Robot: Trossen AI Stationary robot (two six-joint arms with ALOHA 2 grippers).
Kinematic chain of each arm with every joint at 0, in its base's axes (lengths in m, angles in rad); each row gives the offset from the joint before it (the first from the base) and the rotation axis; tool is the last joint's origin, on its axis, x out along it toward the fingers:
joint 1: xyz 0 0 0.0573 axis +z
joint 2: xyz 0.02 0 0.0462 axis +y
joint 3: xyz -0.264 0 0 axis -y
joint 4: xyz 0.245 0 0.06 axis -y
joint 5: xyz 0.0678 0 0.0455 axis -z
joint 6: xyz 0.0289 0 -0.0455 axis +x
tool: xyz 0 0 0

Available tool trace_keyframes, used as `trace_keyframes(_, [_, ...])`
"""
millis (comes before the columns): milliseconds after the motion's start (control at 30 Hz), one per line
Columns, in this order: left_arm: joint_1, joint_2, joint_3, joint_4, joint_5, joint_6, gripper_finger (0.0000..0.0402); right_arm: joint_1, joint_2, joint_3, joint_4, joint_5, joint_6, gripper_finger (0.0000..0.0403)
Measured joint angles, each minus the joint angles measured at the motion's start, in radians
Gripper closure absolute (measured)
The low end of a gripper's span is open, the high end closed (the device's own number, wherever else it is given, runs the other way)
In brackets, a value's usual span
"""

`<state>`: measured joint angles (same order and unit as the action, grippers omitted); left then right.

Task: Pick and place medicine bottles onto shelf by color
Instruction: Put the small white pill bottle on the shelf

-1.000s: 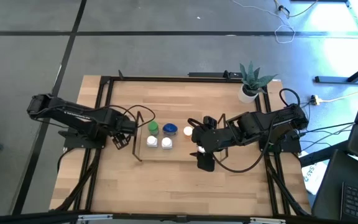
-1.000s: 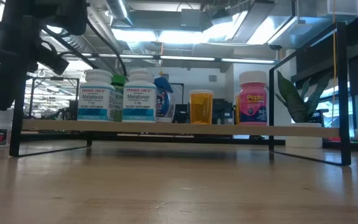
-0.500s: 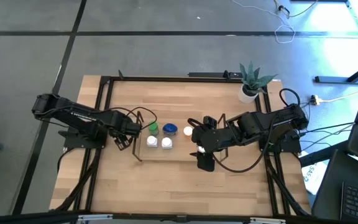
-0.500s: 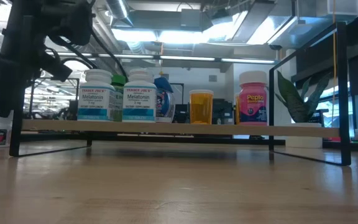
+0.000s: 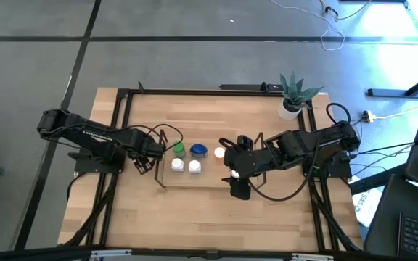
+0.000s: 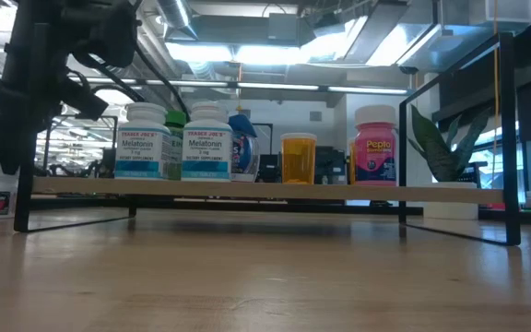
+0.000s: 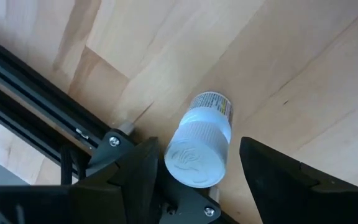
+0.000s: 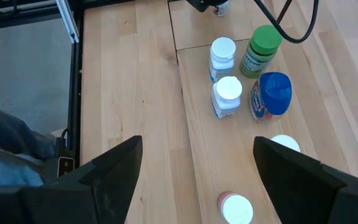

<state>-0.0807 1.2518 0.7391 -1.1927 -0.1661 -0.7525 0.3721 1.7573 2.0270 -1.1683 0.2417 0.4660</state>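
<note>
Left arm sitting closer to shelf (image 5: 167, 181) than a second ago; right arm unchanged. Left end effector (image 7: 194, 171) hanging open over white-capped bottle (image 7: 201, 149) on surface (image 5: 194, 217), fingers (image 7: 138, 171) either side, not gripping. Right end effector (image 8: 194, 177) waiting open above shelf's right end. Shelf holding six: two white Melatonin bottles (image 6: 143, 140), green-capped bottle (image 8: 260, 50), blue-capped bottle (image 8: 271, 94), orange bottle (image 6: 299, 157), pink bottle (image 6: 374, 144).

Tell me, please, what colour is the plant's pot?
White pot, best seen in the high view.
</note>
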Motion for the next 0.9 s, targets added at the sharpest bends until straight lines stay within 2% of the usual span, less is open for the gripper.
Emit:
trace_keyframes(233, [-0.001, -0.004, -0.053, 0.070, 0.043, 0.001, 0.0182, 0.000, 0.000, 0.000, 0.000, 0.000, -0.001, 0.0095])
trace_keyframes(900, [-0.001, -0.017, -0.059, 0.086, 0.023, 0.027, 0.0182, 0.000, 0.000, 0.000, 0.000, 0.000, -0.001, 0.0095])
